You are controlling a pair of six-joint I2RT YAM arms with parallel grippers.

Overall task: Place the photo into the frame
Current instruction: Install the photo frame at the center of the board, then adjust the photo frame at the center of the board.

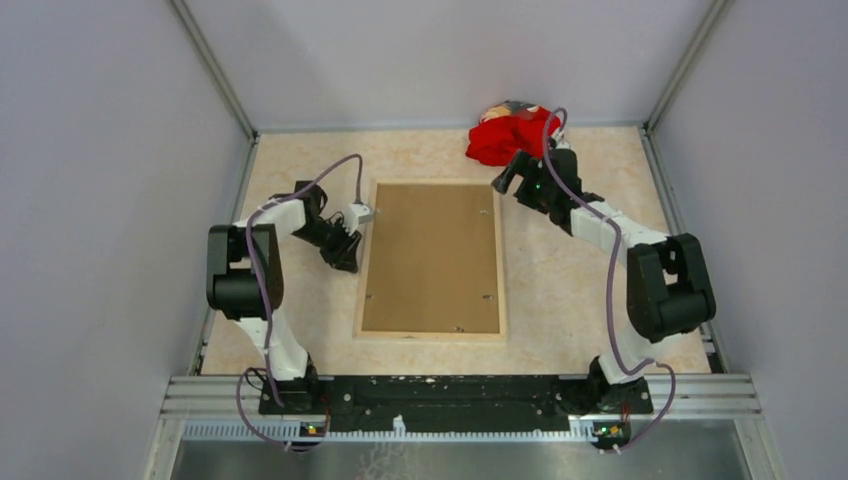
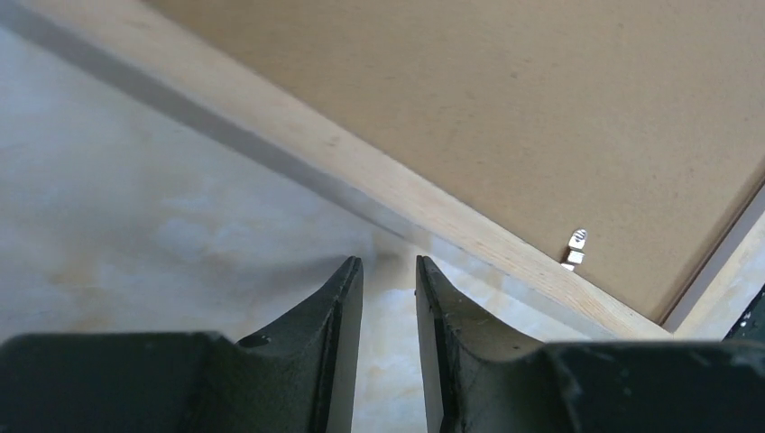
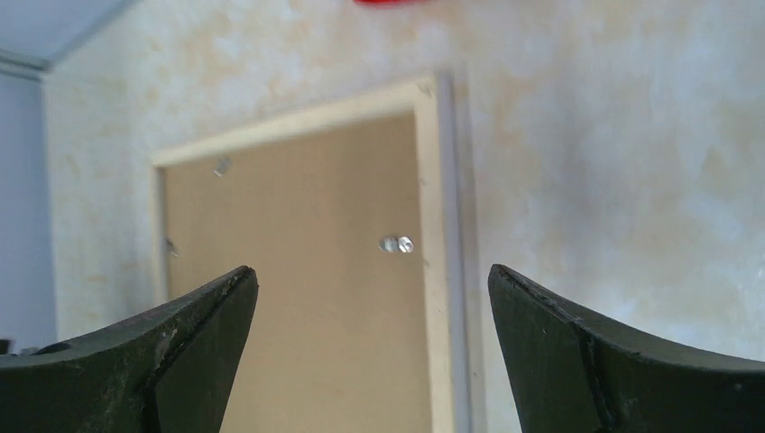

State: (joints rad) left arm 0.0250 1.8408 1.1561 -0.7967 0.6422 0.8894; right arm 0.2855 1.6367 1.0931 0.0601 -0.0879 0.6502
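Broadly, the table (image 1: pixel 570 270) carries the frame (image 2: pixel 397 191) at its middle, lying flat with its pale wood back up and its long sides running near to far. A brown backing board (image 1: pixel 432 257) fills the opening, so the photo is nowhere to be seen; it may lie under the board, but I cannot tell. If it does, I judge the loading done and only the fastening left; if not, the board has yet to come out. A red bundle (image 1: pixel 505 135) sits at the far right, apart from the frame. The right gripper (image 3: pixel 371 271) hangs over the frame's far right corner, spread wide and empty. The left gripper (image 2: pixel 388 266) is low just left of the far left rail, narrowed to a slit, holding nothing. Small metal tabs (image 3: pixel 396 244) dot the board's edges.
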